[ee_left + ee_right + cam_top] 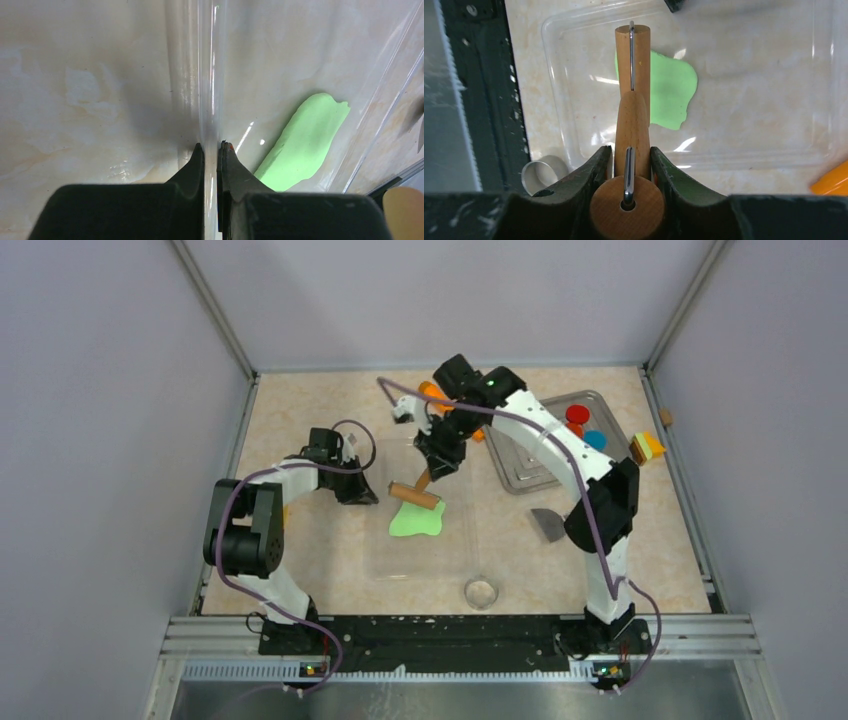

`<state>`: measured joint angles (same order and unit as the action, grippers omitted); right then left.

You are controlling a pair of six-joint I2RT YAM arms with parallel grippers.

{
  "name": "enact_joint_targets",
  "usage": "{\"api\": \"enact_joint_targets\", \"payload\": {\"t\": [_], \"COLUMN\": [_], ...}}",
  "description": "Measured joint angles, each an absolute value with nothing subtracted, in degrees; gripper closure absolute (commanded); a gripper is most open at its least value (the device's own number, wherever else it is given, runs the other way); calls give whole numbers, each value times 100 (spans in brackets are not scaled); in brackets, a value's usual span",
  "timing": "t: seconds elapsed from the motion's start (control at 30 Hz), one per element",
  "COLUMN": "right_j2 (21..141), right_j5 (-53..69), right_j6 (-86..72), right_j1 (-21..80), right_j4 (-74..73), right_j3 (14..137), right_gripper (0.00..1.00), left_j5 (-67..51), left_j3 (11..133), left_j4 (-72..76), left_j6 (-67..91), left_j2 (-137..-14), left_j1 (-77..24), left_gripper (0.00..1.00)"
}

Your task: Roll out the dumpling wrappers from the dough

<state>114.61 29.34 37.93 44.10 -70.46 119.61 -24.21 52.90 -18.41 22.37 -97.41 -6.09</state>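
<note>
Dough (417, 522) partly under roller (640, 60), right gripper (630, 149) clamped on its handle, left gripper (212, 146) pinching tray (200, 75) rim in wrist view

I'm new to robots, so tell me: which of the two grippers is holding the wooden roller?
The right gripper: it clamps the wooden roller over the green dough, while the left gripper pinches the rim of the clear tray.

R hand (433, 470) holds roller (415, 496) above dough (420, 523); L hand (362, 492) at clear tray (420, 562) edge.
</note>
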Motion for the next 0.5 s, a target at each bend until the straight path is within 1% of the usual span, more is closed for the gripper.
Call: {"api": "enact_joint_targets", "payload": {"t": [0.1,0.17,0.2,0.33,0.5], "right_j2": [11487,11487,11504,11594,11631], "right_j5": [3540,3767,4342,4698,5078], "right_j6": [2991,2679,2012,1619,1225], "right_j1": [3800,3603,3428,3358,3094], "right_j4": [-6956,-6873,-6650,-6643,-6348], "right_j3": [11747,11430,10416,10014,10029], "right_gripper": [100,100,100,100,100], "left_j5": [-2423,-2425,-2425,-2438,-2451], "left_j3": [5290,5290,5293,5295,5295], "left_j4": [-1839,-1839,-1839,-1839,-1839], "left_j6": [2235,2231,2204,2163,2119], "left_j2": [-9743,-9743,-9743,-9743,-9743], "left_j1": [-609,-609,-609,-609,-609], "left_gripper": [100,100,100,100,100]}}
